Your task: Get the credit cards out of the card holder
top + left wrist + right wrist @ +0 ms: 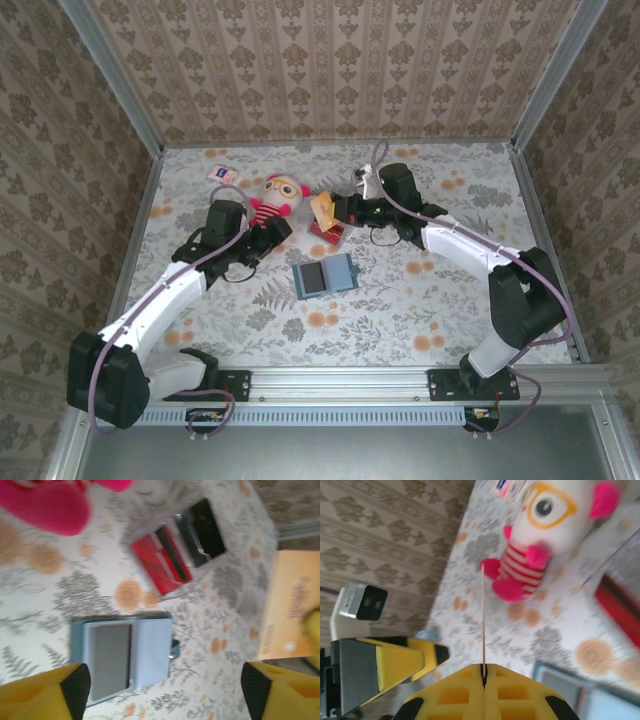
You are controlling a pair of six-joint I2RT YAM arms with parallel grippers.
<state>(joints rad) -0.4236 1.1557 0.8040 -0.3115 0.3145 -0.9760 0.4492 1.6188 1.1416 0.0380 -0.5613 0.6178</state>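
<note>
Tan card [322, 207] is standing on edge in the right gripper [333, 212], top view. The left gripper [268, 236] is opening beside it, clear of the plush doll [280, 195]. The card holder [325, 277] is lying open below both tools.

Left wrist view: the left gripper's fingers [45, 695] are standing spread wide, holding nothing. The teal holder is lying between and just ahead of them, its blue-grey inside up. I cannot tell whether its grey panel is a card. Red card [162, 565] and dark card [202, 532] are lying farther ahead.

Right wrist view: the jaws are pressing together on the thin card edge.

Judgement: extraction step closing. Next move calls for laying this card by the pile without bending it
</note>
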